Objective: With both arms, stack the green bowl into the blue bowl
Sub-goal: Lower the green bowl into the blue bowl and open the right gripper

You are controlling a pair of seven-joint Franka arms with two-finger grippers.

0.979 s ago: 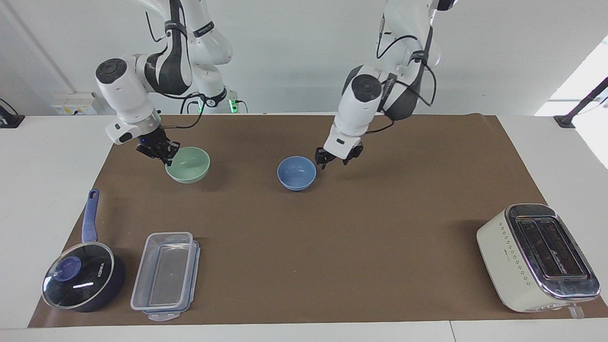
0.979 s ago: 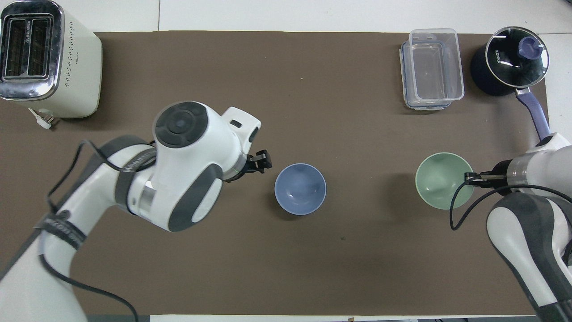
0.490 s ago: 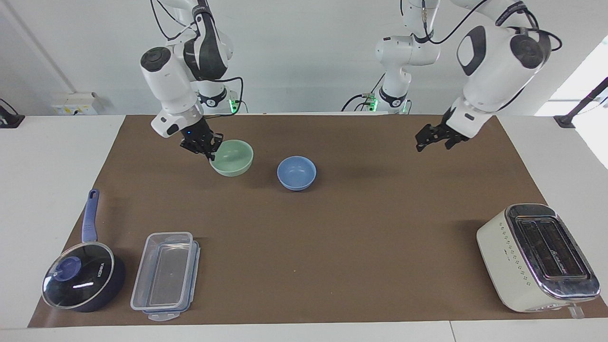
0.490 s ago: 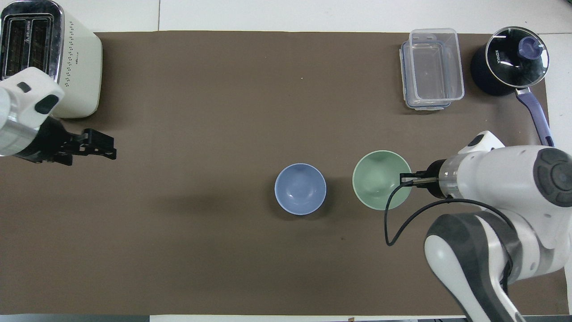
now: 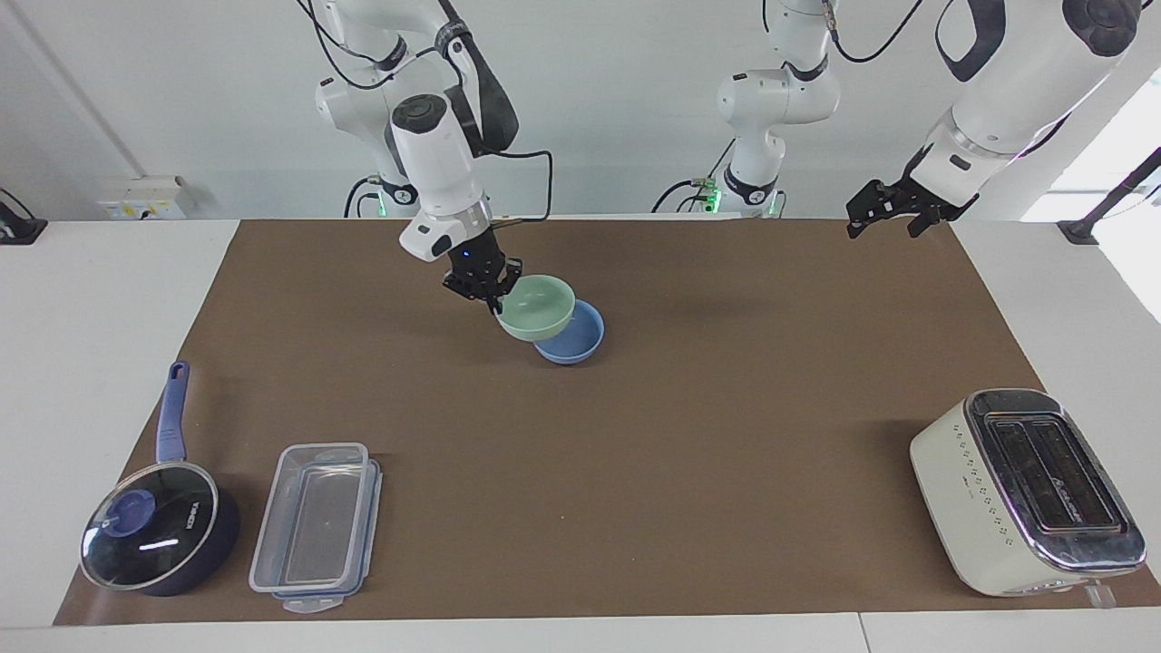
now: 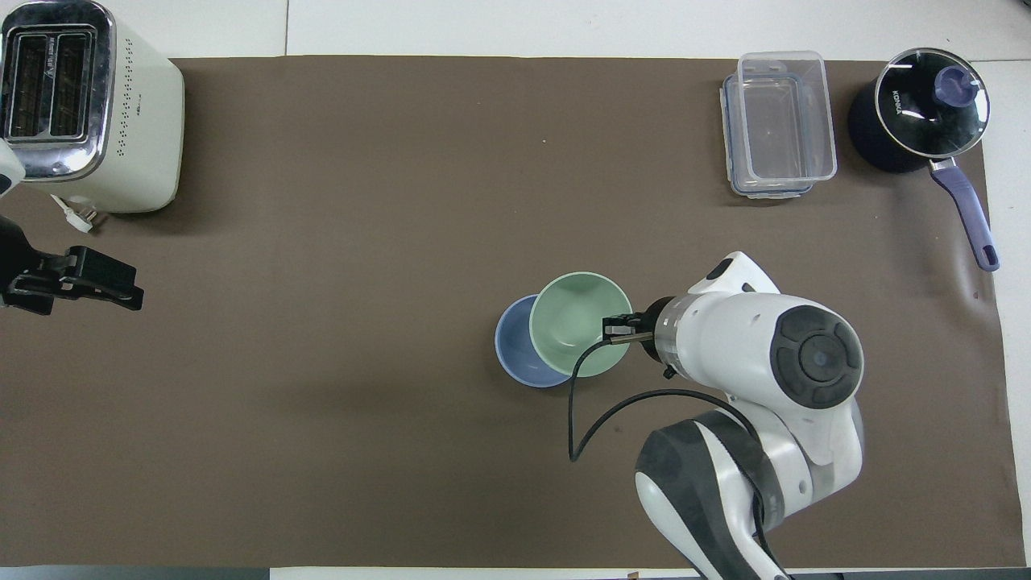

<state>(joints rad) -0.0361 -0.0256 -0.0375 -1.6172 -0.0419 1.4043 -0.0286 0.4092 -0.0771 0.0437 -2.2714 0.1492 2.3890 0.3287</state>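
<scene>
The saucepan lid (image 6: 930, 101) reads KONKA; the right gripper (image 5: 490, 295) pinches the smooth mint-green bowl (image 5: 537, 308) over the blue bowl (image 5: 576, 340), while the left gripper (image 5: 893, 213) hangs spread apart.

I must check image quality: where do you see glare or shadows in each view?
Facing view: white streak of glare on the pan lid, bright window light at the frame's edge. Overhead view: glints on that lid, soft shadow beside the toaster.

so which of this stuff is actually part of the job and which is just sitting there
In the job:
- green bowl, held by the right gripper over the blue bowl
- blue bowl
- left gripper, open, waiting

Just lying about:
- toaster
- saucepan
- plastic box
</scene>
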